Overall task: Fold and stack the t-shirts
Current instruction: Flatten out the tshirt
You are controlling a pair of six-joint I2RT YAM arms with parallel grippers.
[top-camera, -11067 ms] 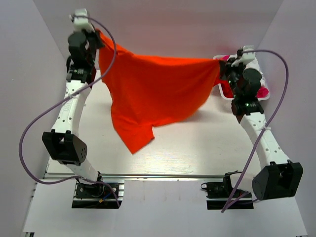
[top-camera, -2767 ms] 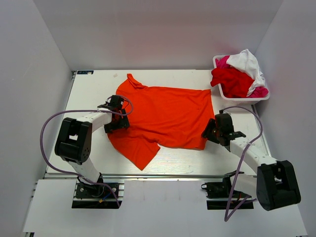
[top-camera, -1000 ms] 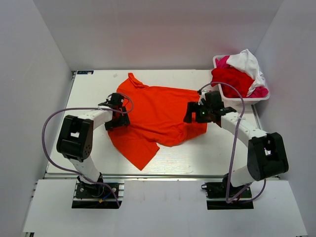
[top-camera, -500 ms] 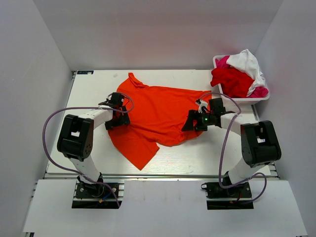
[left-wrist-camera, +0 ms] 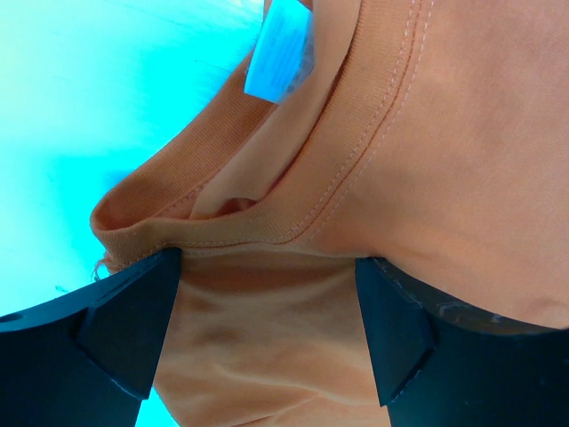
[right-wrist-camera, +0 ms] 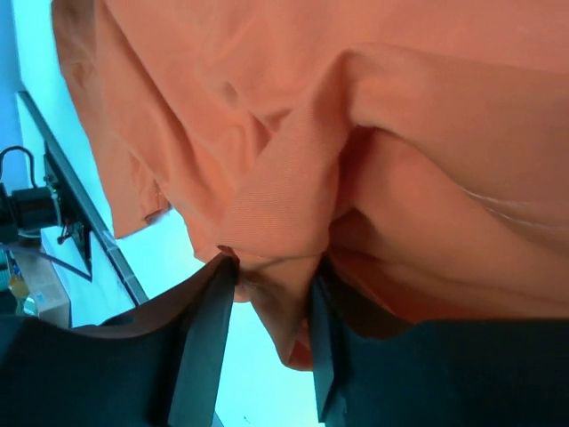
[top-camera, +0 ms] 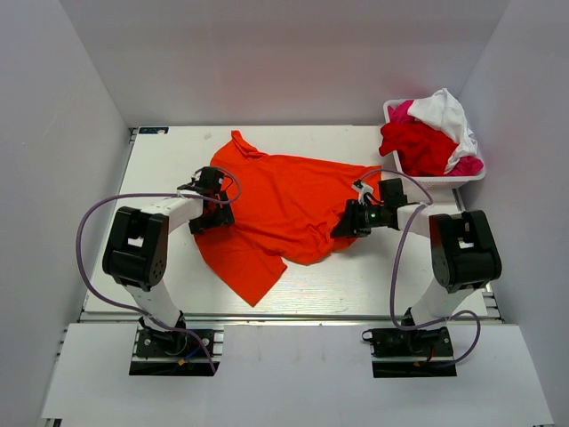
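Observation:
The bright orange t-shirt lies spread on the white table, its right side bunched inward. My left gripper rests at the shirt's left edge. In the left wrist view this gripper is open, its fingers wide apart over the collar and its label. My right gripper sits low at the shirt's lower right. In the right wrist view it has its jaws drawn in on a raised fold of orange cloth that touches both fingers.
A white basket stands at the back right corner, holding red, magenta-pink and white t-shirts. Grey walls close in the table on three sides. One sleeve of the orange shirt points toward the front edge.
My right gripper has dropped and slid slightly down-left along the shirt's right side, and its jaws have opened and are now closing onto a fold. The left arm has come down too.

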